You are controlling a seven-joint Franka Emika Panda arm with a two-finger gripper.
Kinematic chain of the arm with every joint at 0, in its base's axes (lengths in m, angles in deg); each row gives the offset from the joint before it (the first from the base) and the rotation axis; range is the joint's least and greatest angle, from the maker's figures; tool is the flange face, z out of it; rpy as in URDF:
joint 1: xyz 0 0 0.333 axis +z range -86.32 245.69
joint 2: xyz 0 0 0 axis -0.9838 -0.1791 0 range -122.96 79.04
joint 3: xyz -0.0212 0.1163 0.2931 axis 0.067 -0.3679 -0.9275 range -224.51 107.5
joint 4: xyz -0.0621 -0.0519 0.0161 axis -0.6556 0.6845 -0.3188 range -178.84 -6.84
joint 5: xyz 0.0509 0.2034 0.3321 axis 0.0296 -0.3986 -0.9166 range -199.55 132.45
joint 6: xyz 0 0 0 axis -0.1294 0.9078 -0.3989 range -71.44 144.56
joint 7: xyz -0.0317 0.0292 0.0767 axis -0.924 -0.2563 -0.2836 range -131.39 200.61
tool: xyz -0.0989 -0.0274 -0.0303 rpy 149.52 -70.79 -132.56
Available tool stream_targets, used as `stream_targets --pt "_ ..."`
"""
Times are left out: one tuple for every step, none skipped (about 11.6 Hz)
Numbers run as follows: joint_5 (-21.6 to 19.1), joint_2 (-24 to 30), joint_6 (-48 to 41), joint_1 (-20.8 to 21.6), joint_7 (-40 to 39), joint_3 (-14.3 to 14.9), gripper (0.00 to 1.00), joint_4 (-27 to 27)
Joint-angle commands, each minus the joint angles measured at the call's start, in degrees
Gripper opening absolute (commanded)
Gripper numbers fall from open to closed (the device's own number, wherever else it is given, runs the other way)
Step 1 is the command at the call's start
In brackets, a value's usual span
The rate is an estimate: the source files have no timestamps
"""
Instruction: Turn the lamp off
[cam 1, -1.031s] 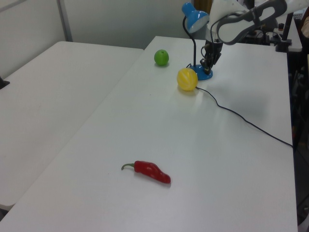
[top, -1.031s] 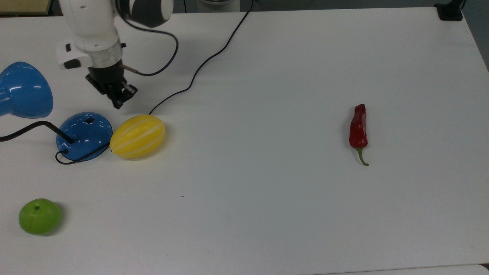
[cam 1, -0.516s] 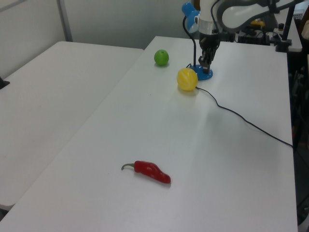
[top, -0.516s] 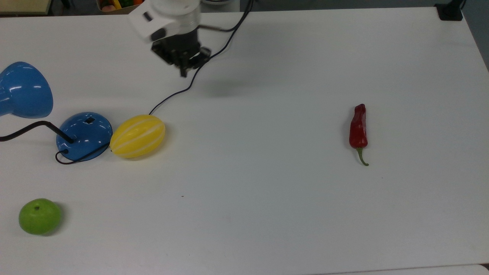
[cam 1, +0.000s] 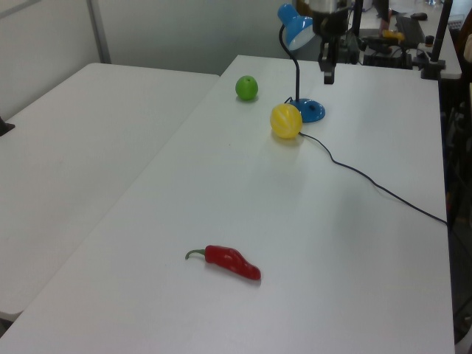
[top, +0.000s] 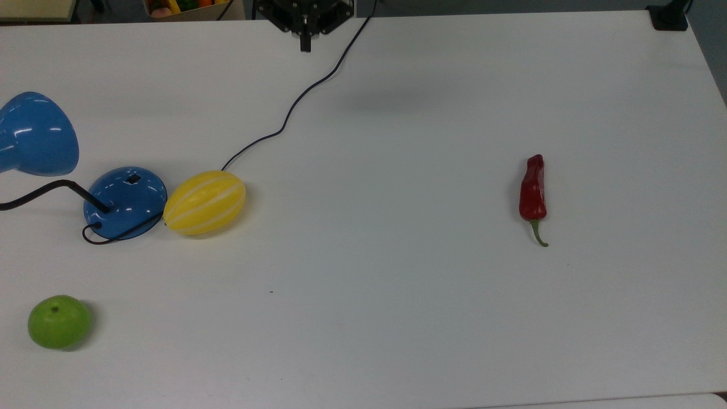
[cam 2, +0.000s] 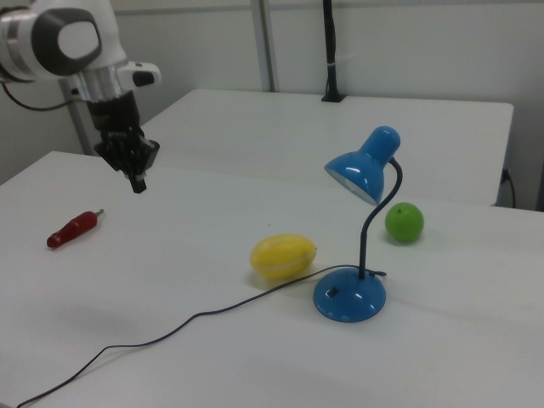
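Note:
The lamp stands at the top view's left: a glossy blue dome base [top: 126, 199] with a small black switch [top: 133, 179], a black gooseneck and a blue cone shade [top: 34, 136]. In the right view the lamp base [cam 2: 348, 297] sits under its shade [cam 2: 361, 174]. Its black cord [top: 295, 105] runs to the table's far edge. My gripper [top: 305, 45] is shut with nothing in it. It hangs high above the table, far from the lamp, at the top view's upper edge. It is also seen in the left view as gripper [cam 1: 327, 74] and in the right view as gripper [cam 2: 138, 183].
A yellow striped melon [top: 205, 201] lies touching the lamp base on the top view's right side of it. A green apple [top: 58, 321] sits near the front left corner. A red chili pepper [top: 533, 190] lies far off at the top view's right.
My gripper has risen from just beside the lamp's base and drawn away toward the table's far edge, staying shut. The lamp and fruits have not moved.

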Motion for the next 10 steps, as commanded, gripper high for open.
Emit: stream_targets --pt "-1.5 3.2 -2.3 -0.5 -3.0 1.3 0.6 -0.2" --pt "-1.3 3.1 -2.4 -1.2 -2.9 1.2 1.0 -0.3" --pt "-0.8 3.2 -2.6 -1.0 -2.2 1.2 1.0 -0.3" --pt "-0.8 3.5 -4.5 -1.3 -2.6 1.2 1.0 -0.2" --pt "-0.7 3.9 -6.0 -1.3 -3.0 1.2 1.0 -0.2" --pt "-0.7 4.1 -6.6 -1.3 -3.0 1.2 1.0 -0.1" --pt "-0.8 4.6 -6.7 -1.4 -2.8 1.3 1.0 0.3" --pt "-0.8 4.9 -6.7 -2.0 -2.8 1.4 1.0 0.5" --pt "-0.8 4.7 -6.5 -3.0 -2.9 1.3 1.0 1.0" --pt "-0.7 4.4 -6.2 -3.0 -2.7 1.2 1.0 1.1"
